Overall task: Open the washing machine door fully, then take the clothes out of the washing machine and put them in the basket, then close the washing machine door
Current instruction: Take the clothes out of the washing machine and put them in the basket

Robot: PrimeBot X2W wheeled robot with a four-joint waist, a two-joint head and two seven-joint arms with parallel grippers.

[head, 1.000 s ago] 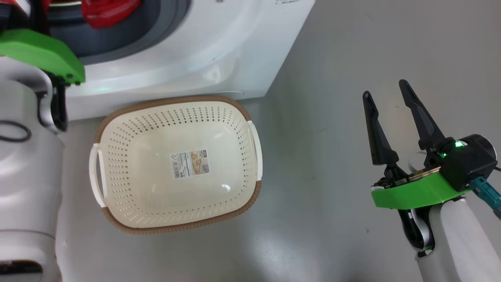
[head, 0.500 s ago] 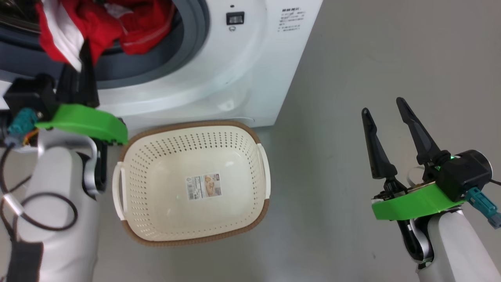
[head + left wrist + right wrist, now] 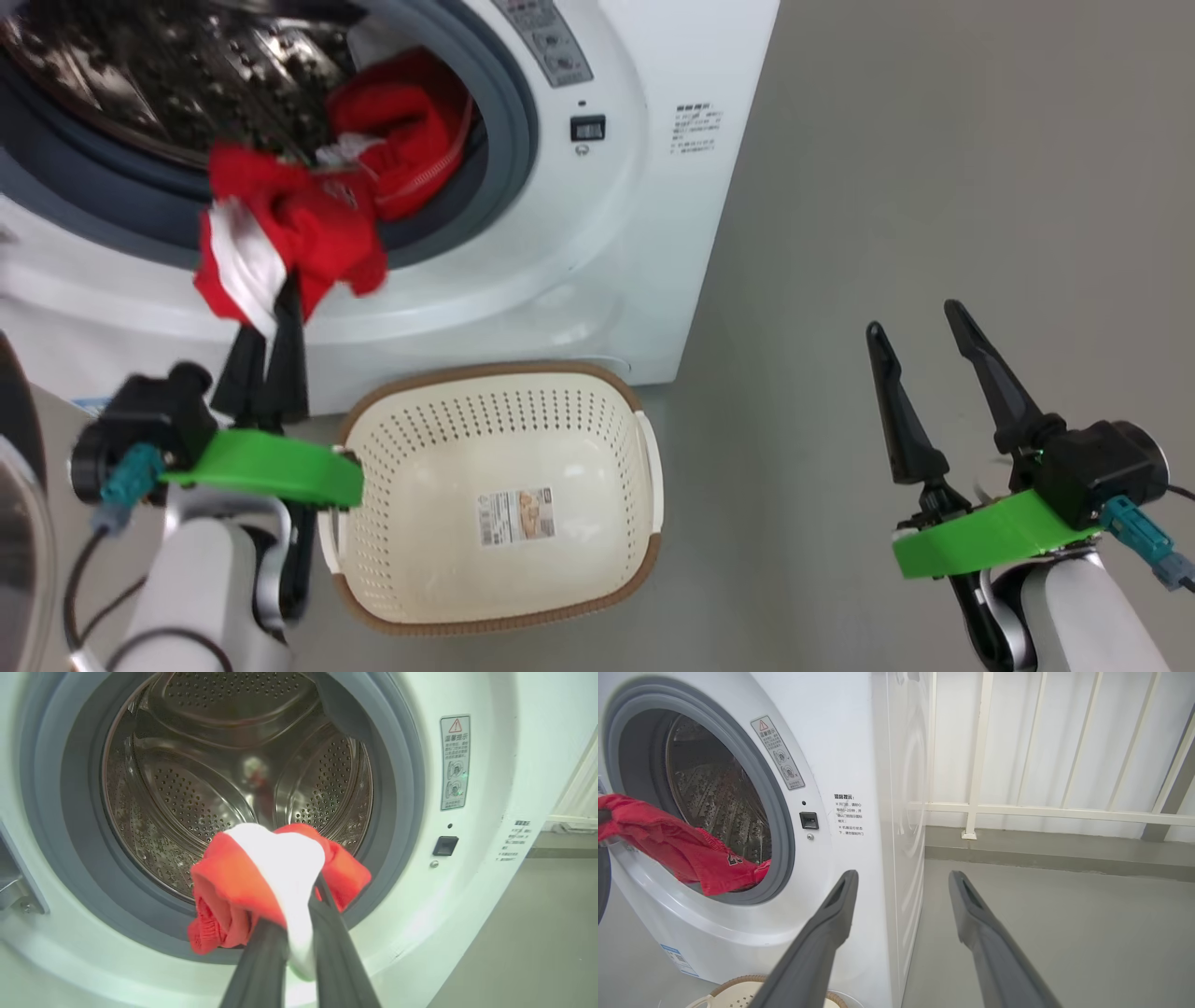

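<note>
Holding the red and white clothes (image 3: 308,233) tight, the left jaws hang at the washing machine (image 3: 635,233) mouth. The basket (image 3: 439,420) sits below, a bit right. The right jaws are wide and empty.

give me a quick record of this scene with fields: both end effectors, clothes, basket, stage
left end effector: shut on the clothes, in front of the washing machine opening
right end effector: open, holding nothing, above the floor
clothes: red and white bundle pinched outside the drum; more red fabric at its lip
basket: on the floor before the machine, holding just a sticker
stage: clothes not yet in the basket
</note>
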